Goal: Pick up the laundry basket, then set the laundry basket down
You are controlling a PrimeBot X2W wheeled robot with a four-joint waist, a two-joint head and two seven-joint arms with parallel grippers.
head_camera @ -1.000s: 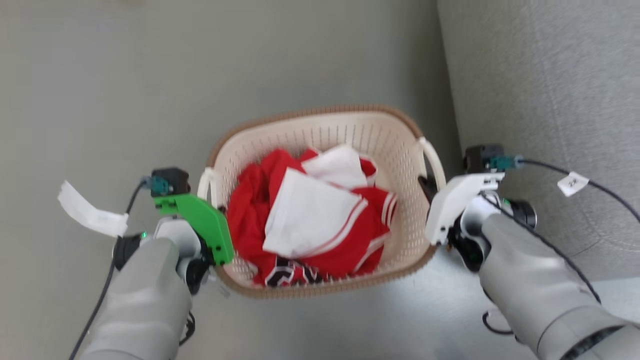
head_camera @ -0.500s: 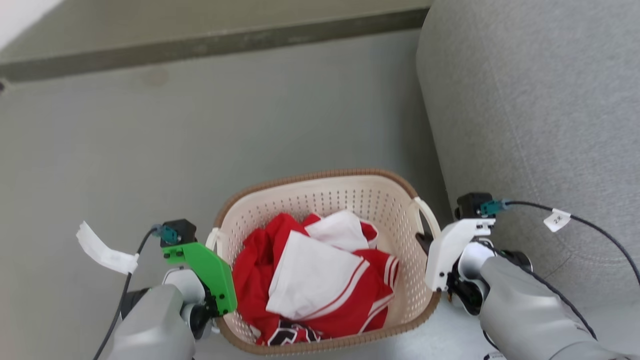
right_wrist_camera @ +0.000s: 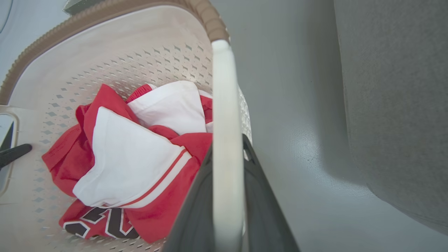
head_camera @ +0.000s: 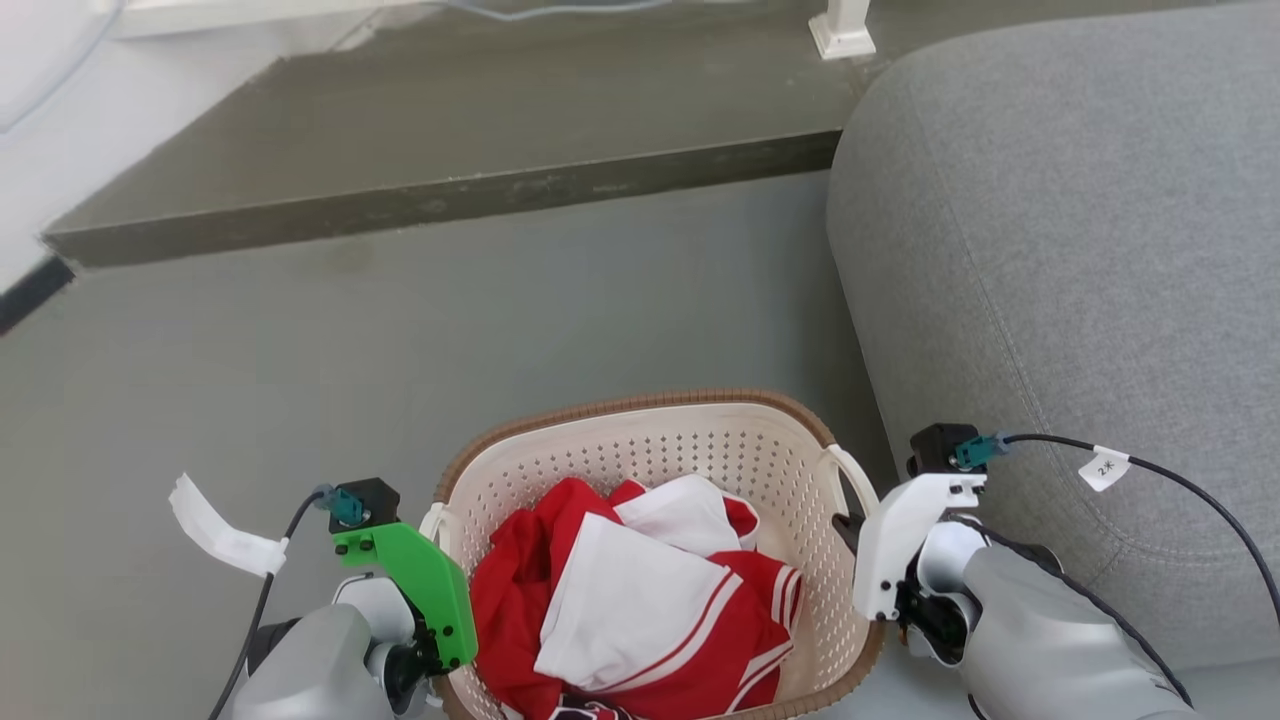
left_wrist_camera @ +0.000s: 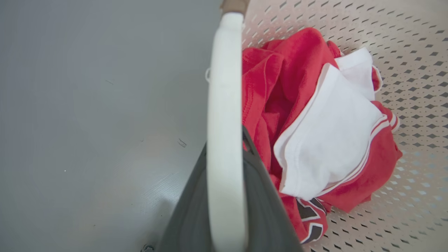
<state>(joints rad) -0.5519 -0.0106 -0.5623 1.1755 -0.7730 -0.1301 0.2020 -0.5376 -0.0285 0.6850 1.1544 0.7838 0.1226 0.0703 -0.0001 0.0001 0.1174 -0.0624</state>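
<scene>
In the head view we are looking down on the laundry basket (head_camera: 640,404), cream with a brown rim, at 6 o'clock in the frame over a grey floor (head_camera: 300,380); we cannot tell whether its base is touching that floor. A grey sofa (head_camera: 1080,250) is standing just beside it at 3 o'clock, and a dark raised ledge (head_camera: 450,200) is crossing at 12 o'clock. From above, a green bracket (head_camera: 420,590) at the basket's 9 o'clock and a white bracket (head_camera: 900,545) at its 3 o'clock are hiding most of the fingers.

The wrist views are supplying the grip. In the left wrist view, the left claw (left_wrist_camera: 225,147) is holding the left handle (left_wrist_camera: 224,87) narrowly, the white loop running up between its two dark fingers. In the right wrist view, the right claw (right_wrist_camera: 227,150) is gripping the right handle (right_wrist_camera: 225,105) the same way, and at 9 o'clock a dark fingertip of the left claw is showing through the far handle.

Inside the basket, a crumpled red garment (head_camera: 510,590) with white stripes is lying on the perforated bottom, with white fabric (head_camera: 620,610) resting on top. The right wrist view is also showing black-and-white lettering (right_wrist_camera: 101,220) at the pile's 7 o'clock.
</scene>
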